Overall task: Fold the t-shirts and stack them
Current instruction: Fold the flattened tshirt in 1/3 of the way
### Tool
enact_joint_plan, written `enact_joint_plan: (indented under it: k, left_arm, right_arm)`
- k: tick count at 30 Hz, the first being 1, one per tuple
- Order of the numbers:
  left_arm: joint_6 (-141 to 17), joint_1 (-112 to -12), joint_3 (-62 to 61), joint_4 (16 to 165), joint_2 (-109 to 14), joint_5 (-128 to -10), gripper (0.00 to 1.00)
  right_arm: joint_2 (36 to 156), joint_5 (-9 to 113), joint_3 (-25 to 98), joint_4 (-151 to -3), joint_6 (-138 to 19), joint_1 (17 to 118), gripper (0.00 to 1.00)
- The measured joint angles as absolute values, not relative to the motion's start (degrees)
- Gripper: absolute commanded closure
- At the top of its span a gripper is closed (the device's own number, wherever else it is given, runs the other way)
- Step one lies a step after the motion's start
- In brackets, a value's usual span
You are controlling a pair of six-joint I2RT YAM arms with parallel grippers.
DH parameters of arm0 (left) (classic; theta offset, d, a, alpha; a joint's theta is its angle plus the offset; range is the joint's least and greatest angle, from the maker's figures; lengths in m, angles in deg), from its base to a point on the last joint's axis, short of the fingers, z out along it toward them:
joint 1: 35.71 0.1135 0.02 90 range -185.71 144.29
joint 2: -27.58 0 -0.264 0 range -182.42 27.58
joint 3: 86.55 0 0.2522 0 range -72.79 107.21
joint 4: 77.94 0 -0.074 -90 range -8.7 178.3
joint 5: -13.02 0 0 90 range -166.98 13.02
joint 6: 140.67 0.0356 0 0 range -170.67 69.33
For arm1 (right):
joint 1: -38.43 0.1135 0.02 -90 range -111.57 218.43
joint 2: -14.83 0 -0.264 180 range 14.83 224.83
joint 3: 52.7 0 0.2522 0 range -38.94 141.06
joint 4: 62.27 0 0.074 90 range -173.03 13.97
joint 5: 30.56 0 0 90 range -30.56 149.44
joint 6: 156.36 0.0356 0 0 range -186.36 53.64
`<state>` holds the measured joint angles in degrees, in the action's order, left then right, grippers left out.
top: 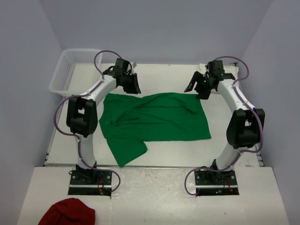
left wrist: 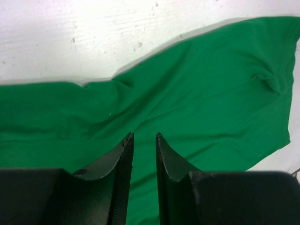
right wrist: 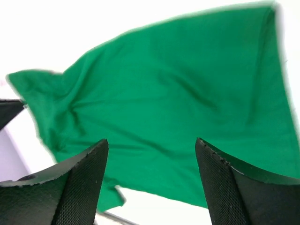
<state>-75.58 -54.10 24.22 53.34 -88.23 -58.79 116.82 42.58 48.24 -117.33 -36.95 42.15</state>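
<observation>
A bright green t-shirt [top: 154,119] lies spread and wrinkled on the white table, with one sleeve pointing toward the near edge. My left gripper [top: 132,85] hovers over its far edge, left of the middle. In the left wrist view the left gripper [left wrist: 143,136] has its jaws a narrow gap apart, nothing between them, and the green t-shirt [left wrist: 201,84] below. My right gripper [top: 196,88] hangs over the far right corner. The right wrist view shows the right gripper [right wrist: 151,140] wide open and empty above the green t-shirt [right wrist: 164,89]. A pale cloth [top: 229,70] peeks from behind the right wrist; I cannot tell what it is.
A white mesh basket [top: 70,70] stands at the far left corner of the table. A dark red cloth [top: 68,213] lies on the near platform, left of the arm bases. Grey walls close in on both sides.
</observation>
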Motion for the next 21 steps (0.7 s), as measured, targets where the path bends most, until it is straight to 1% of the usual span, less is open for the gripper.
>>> enact_joint_plan:
  k: [2,3,5,8,10,12,15,16,17,18,21]
  left_arm:
    - [-75.58,-54.10,23.15,52.99,-88.14,-59.18,0.73]
    - [-75.58,-54.10,22.80,52.73,-88.12,-59.29,0.73]
    - [-75.58,-54.10,22.45,52.29,-88.10,-59.47,0.73]
    - [-75.58,-54.10,22.45,51.48,-87.71,-59.92,0.73]
    - [-75.56,-54.10,22.45,50.81,-87.16,-60.25,0.73]
    - [-75.56,-54.10,22.56,50.26,-86.61,-60.51,0.73]
    - [-75.56,-54.10,22.58,49.91,-86.07,-60.78,0.73]
    - [-75.56,-54.10,22.58,49.85,-86.02,-60.82,0.73]
    - [-75.56,-54.10,22.56,49.78,-86.02,-60.89,0.73]
    - [-75.56,-54.10,22.54,49.76,-86.02,-60.95,0.73]
    - [-75.53,-54.10,22.43,49.78,-85.98,-61.00,0.73]
  right_arm:
    - [114.42,39.28,42.29,-113.20,-34.26,42.13,0.23]
    - [112.25,37.82,36.30,-110.18,-31.95,42.15,0.23]
    - [109.30,34.06,27.30,-102.66,-25.94,42.15,0.26]
    - [106.40,30.73,16.65,-91.80,-16.06,42.46,0.27]
    - [106.40,29.97,15.19,-88.35,-12.19,42.83,0.29]
    - [106.44,30.19,16.26,-86.53,-9.87,43.20,0.31]
    - [106.40,31.61,19.26,-85.57,-7.90,43.44,0.38]
    - [106.24,32.57,19.82,-85.46,-7.29,43.46,0.44]
    - [106.07,33.55,19.96,-85.46,-6.88,43.44,0.47]
    - [105.83,35.13,19.91,-86.01,-6.02,43.44,0.47]
    - [105.28,39.59,19.74,-89.50,-3.90,43.40,0.44]
